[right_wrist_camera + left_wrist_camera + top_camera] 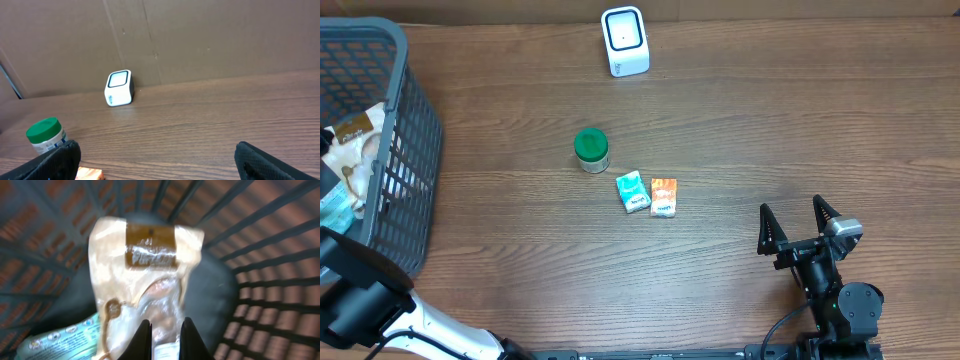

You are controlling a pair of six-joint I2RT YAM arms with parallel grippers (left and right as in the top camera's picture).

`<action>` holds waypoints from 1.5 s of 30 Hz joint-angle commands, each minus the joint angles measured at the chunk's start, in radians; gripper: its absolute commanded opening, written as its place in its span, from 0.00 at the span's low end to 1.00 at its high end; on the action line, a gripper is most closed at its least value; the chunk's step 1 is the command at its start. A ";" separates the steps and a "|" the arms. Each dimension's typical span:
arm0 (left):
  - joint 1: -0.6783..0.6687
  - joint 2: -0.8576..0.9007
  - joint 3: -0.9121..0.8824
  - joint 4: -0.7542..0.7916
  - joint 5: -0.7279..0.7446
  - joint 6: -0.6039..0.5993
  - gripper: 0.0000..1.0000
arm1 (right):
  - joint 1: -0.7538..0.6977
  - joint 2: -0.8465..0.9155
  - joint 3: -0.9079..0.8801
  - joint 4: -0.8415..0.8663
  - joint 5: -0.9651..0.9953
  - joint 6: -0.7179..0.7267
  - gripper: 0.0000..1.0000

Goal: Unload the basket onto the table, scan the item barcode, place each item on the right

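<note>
In the left wrist view my left gripper is down inside the grey basket, its jaws shut on the lower edge of a clear snack bag with a brown label. From overhead that bag lies in the basket at the far left. The white barcode scanner stands at the back of the table, also in the right wrist view as the scanner. My right gripper rests open at the front right with nothing between its fingers.
A green-lidded jar, a teal packet and an orange packet sit mid-table. A light blue packet lies under the bag in the basket. A cardboard wall rises behind the scanner.
</note>
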 commanded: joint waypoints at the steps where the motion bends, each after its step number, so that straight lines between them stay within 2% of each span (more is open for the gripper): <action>1: -0.002 -0.080 0.077 -0.021 0.087 -0.065 0.04 | -0.003 -0.011 -0.011 0.005 0.005 -0.004 1.00; 6: -0.005 -0.144 0.100 -0.020 0.081 -0.072 0.04 | -0.003 -0.011 -0.011 0.005 0.005 -0.004 1.00; 11: -0.006 -0.127 0.079 -0.104 -0.113 -0.139 0.05 | -0.003 -0.011 -0.011 0.005 0.005 -0.004 1.00; 17: -0.008 -0.089 -0.033 -0.119 -0.126 -0.186 0.38 | -0.003 -0.011 -0.011 0.005 0.005 -0.004 1.00; 24: -0.008 -0.075 -0.195 -0.110 -0.217 -0.347 0.50 | -0.003 -0.011 -0.011 0.005 0.005 -0.004 1.00; 27: -0.008 -0.075 -0.253 -0.082 -0.262 -0.395 0.77 | -0.003 -0.011 -0.011 0.005 0.005 -0.004 1.00; 30: -0.008 -0.075 -0.299 -0.042 -0.264 -0.402 0.96 | -0.003 -0.011 -0.011 0.005 0.005 -0.004 1.00; 33: -0.008 -0.075 -0.342 -0.022 -0.265 -0.431 1.00 | -0.003 -0.011 -0.011 0.005 0.005 -0.004 1.00; 39: -0.008 -0.075 -0.437 0.000 -0.269 -0.506 1.00 | -0.003 -0.012 -0.011 0.005 0.005 -0.004 1.00; 45: -0.008 -0.075 -0.530 0.090 -0.270 -0.510 1.00 | -0.003 -0.011 -0.011 0.005 0.005 -0.004 1.00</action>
